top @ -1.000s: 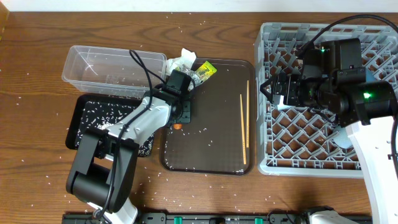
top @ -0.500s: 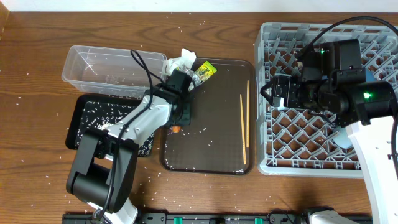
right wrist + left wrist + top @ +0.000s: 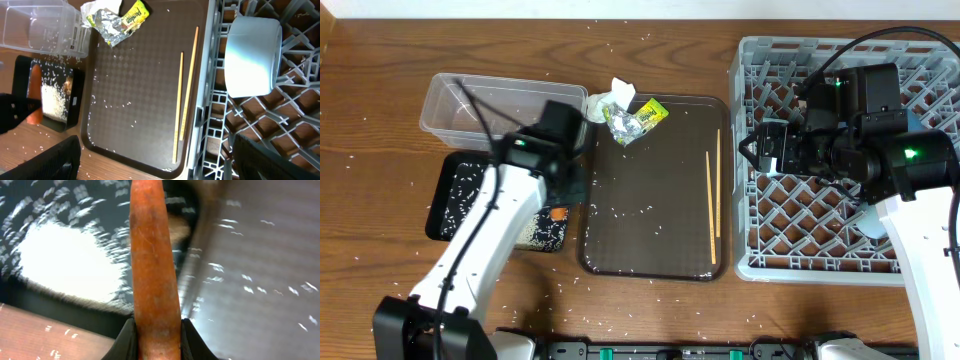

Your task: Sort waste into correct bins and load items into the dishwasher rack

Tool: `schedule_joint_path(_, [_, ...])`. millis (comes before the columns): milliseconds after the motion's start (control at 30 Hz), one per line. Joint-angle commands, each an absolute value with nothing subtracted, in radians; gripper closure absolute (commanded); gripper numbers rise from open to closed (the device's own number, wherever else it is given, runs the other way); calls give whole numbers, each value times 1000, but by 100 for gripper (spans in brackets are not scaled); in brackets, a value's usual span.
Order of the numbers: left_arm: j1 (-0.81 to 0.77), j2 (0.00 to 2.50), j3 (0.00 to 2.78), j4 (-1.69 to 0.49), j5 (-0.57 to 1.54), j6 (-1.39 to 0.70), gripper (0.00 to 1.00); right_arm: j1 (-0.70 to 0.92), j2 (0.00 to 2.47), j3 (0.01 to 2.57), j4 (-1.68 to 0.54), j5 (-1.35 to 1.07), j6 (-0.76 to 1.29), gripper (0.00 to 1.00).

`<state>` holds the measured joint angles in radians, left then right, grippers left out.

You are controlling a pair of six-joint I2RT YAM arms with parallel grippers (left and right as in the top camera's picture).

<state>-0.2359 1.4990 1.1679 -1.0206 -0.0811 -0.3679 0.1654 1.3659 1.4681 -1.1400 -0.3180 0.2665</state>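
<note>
My left gripper (image 3: 558,203) is shut on the small orange carrot (image 3: 152,265) and holds it over the right end of the black tray (image 3: 460,195), above a pile of rice (image 3: 65,260). The carrot also shows in the overhead view (image 3: 558,212). The clear tub (image 3: 490,115) stands behind the black tray. Crumpled white paper (image 3: 610,98) and the yellow-green wrapper (image 3: 640,115) lie at the serving tray's far left corner. Two chopsticks (image 3: 713,195) lie on its right side. My right gripper (image 3: 757,150) is open and empty over the grey rack (image 3: 840,265), near the white bowl (image 3: 252,55).
The dark brown serving tray (image 3: 650,220) lies between the bins and the rack, with rice grains scattered on it and over the wooden table. A pale blue cup (image 3: 873,222) sits in the rack under my right arm.
My left arm has swung left with the carrot, from the serving tray's left side to above the black tray's right end. The right arm has not moved.
</note>
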Motion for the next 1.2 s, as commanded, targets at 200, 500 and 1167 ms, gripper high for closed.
schedule_joint_path(200, [-63,1515,976,-890,-139,-805,90,171,1369,1477,-1141,-314,253,11])
schedule_joint_path(500, [-51,1504,983,-789,-25,-794,64,171,1369,1477,-1145,-315,253,11])
schedule_joint_path(1167, [-301,1486,1145,-392,159,29,18,171,1369,1477,-1145,-314,231,9])
